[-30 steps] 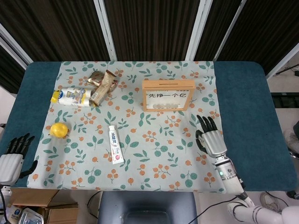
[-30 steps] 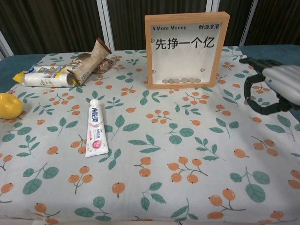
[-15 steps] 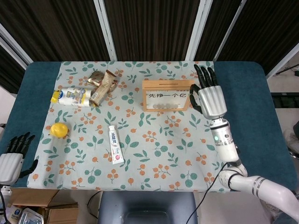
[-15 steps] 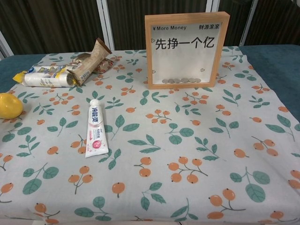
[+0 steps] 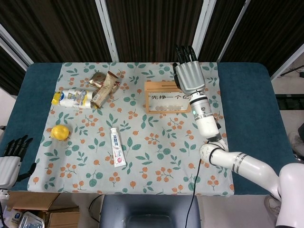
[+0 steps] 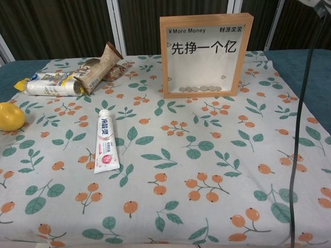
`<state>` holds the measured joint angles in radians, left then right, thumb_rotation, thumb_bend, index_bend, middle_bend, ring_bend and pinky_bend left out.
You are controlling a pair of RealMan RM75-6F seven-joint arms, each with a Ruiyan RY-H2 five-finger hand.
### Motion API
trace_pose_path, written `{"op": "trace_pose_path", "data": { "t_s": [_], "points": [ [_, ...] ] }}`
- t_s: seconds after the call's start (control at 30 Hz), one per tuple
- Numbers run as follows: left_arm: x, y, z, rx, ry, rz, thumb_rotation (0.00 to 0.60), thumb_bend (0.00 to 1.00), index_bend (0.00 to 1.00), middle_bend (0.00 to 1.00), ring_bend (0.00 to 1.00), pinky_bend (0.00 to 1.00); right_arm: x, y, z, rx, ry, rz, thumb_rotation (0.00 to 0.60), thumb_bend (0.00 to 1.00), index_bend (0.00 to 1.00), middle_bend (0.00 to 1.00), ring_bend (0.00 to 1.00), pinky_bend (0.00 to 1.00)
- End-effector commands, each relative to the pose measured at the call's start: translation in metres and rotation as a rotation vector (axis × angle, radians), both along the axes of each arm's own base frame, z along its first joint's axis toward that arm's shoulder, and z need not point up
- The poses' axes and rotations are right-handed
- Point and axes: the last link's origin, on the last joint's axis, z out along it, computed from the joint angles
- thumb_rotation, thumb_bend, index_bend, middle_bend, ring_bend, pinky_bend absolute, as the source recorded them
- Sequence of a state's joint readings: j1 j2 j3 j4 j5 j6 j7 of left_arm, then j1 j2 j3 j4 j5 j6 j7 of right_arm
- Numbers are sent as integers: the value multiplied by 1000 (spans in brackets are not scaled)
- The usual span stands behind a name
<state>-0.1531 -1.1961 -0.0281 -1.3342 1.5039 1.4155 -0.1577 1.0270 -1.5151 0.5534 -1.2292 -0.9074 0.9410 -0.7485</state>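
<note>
right hand (image 5: 189,76): fingers partly closed, above the wooden frame's (image 5: 171,96) top right corner | wooden frame: upright at the cloth's far side, toothpaste tube (image 5: 116,147) well nearer | handling: likely rigid, light, glass-fronted, tippy; take it by the side rails | left hand (image 5: 10,159): empty, fingers apart, far off.

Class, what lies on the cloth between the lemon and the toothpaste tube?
Nothing: between lemon and toothpaste tube only printed cloth shows, in both views.
</note>
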Motion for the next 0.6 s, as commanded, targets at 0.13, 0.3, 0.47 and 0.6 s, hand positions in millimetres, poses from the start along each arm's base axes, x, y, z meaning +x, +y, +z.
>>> {"op": "trace_pose_path", "data": {
  "t_s": [0.13, 0.3, 0.47, 0.6],
  "points": [
    [0, 0, -1, 0, -1, -5, 600, 377, 0, 0, 0, 0, 1, 1, -14, 47, 40, -31, 600, 619, 726, 111, 0, 0],
    [-1, -1, 1, 5, -5, -2, 600, 376, 0, 0, 0, 0, -1, 1, -17, 52, 44, -44, 600, 620, 726, 110, 0, 0],
    [-3, -2, 1, 8, -5, 7, 600, 377, 0, 0, 0, 0, -2, 0, -23, 56, 54, -56, 600, 620, 726, 110, 0, 0],
    [-4, -2, 2, 11, -3, 10, 600, 375, 0, 0, 0, 0, -3, -2, -28, 50, 57, -71, 600, 620, 726, 113, 0, 0]
  ]
}}
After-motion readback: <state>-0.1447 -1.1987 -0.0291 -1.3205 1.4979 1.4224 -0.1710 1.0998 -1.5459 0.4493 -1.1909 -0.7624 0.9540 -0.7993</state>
